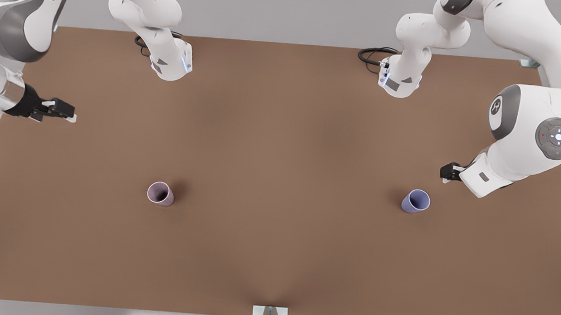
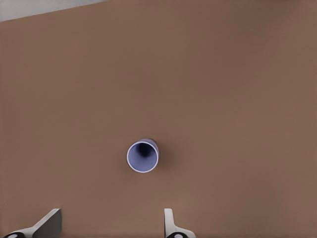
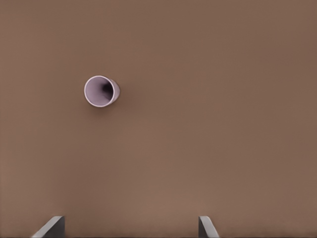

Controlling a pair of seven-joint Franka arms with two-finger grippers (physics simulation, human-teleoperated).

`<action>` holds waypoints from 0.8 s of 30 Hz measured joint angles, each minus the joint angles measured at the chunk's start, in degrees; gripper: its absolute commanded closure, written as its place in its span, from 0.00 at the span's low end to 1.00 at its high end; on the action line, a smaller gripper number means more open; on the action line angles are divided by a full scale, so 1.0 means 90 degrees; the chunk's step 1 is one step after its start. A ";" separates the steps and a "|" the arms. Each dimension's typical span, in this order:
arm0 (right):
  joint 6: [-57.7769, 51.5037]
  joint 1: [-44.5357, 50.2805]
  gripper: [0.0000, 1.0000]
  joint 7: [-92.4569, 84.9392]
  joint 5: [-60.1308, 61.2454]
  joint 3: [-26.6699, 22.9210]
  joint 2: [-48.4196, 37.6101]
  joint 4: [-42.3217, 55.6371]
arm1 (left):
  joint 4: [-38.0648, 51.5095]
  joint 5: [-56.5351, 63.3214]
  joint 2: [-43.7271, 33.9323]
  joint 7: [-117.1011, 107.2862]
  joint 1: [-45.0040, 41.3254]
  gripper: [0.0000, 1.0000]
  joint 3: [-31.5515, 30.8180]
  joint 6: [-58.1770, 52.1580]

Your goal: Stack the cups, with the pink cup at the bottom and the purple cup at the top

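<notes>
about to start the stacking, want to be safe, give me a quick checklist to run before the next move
1. Pink cup upright on the table, mouth up: ok.
2. Purple cup upright, mouth up: ok.
3. Cups well apart, nothing between them: ok.
4. Left gripper above the purple cup, jaws open and empty: ok.
5. Right gripper above the table with the pink cup ahead, jaws open and empty: ok.
6. Purple cup in pink cup: not ok, not yet done.
</notes>
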 measured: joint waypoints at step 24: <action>0.3601 0.1198 0.00 0.0365 0.0162 -0.0076 0.2834 -0.0936 | -0.0001 0.0047 0.0226 0.0023 0.0000 0.00 0.0001 0.0062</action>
